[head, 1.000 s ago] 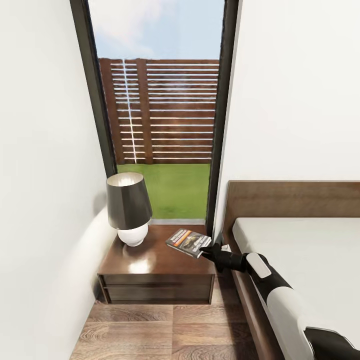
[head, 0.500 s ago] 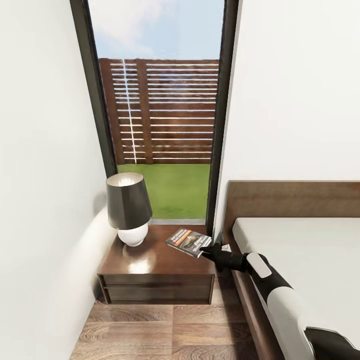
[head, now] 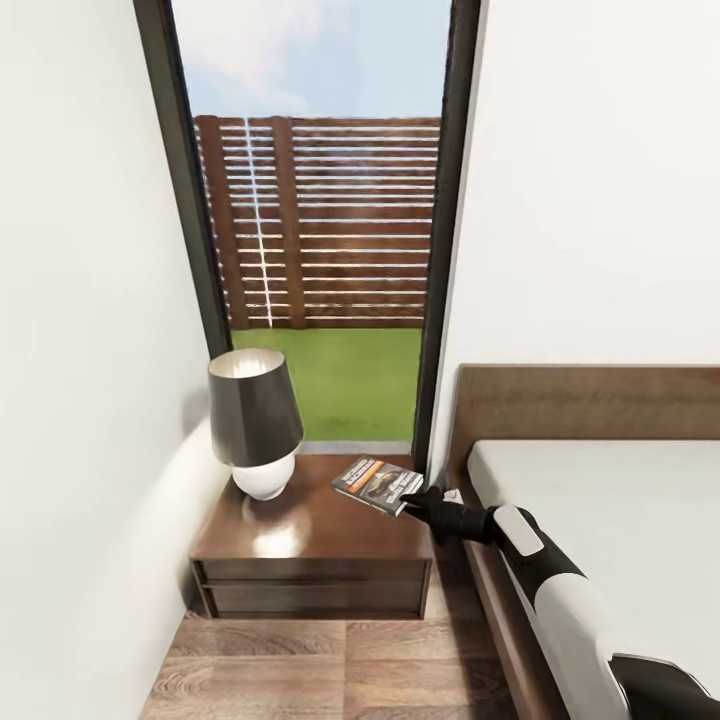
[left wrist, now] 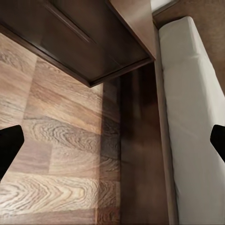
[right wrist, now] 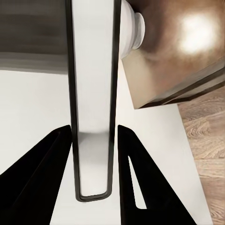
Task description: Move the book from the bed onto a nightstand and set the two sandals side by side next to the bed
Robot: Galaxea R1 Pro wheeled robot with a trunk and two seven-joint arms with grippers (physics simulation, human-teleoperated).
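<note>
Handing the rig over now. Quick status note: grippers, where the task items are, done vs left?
Right gripper: shut on the book, held over the right edge of the nightstand; whether it rests on the top yet is unclear.
Left gripper: open, empty, above the floor beside the bed.
Lamp occupies the nightstand's left side.
Done: book off the bed, brought to the nightstand.
Left: release the book, then find both sandals and set them side by side next to the bed.
</note>
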